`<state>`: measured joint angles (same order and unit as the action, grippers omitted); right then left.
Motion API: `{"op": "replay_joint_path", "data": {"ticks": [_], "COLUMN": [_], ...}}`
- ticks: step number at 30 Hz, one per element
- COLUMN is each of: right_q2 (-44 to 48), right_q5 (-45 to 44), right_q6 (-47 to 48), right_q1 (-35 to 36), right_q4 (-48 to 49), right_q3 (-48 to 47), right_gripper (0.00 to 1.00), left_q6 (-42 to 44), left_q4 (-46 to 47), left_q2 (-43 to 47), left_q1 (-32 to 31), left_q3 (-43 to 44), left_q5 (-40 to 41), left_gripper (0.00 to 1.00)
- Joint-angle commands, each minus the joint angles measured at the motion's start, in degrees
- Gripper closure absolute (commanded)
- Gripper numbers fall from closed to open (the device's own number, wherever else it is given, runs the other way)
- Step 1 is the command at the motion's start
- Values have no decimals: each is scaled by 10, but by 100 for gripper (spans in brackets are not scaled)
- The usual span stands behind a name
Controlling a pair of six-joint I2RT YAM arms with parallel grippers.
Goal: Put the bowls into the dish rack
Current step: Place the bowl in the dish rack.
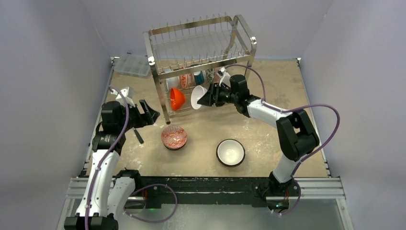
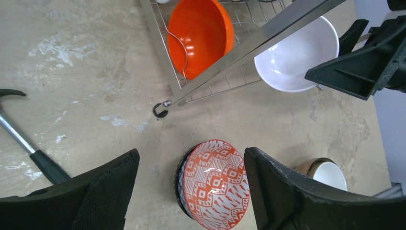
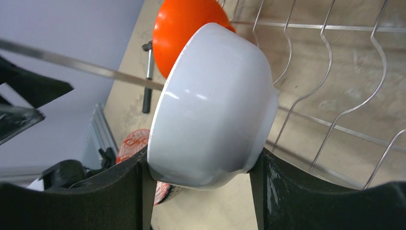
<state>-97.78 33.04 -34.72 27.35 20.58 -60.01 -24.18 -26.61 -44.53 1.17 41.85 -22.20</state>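
As the slick, stiff, breakable-looking white bowl [image 3: 210, 110] is held by the right claw [image 3: 198, 172] at the dish rack [image 1: 201, 43], 3 o'clock of the orange bowl [image 1: 176, 98], a firm wall grip is advised.

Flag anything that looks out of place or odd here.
One stray item: a black-handled metal implement lies loose on the table by the left tool. White scuffs mark its surface. Nothing looks spilled or broken; the white bowl sits squarely in the right tool.
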Motion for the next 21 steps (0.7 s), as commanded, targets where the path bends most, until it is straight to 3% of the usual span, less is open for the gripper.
{"op": "replay_joint_path", "data": {"ticks": [1,9,21], "right_q2": [-27,-88,-118], "right_q5": [-22,-90,-200], "right_q6": [44,103,183], "right_q1": [-3,-3,44], "right_q4": [-29,-94,-174], "right_q3": [-83,-175,-234], "right_gripper": [100,100,100], "left_q6": [32,34,34], "left_q4": [29,53,62], "left_q2": [29,52,49], "left_q1": [4,4,4], "left_q3": [8,-12,-19], "left_q5": [31,19,1], "left_gripper": [21,17,14]}}
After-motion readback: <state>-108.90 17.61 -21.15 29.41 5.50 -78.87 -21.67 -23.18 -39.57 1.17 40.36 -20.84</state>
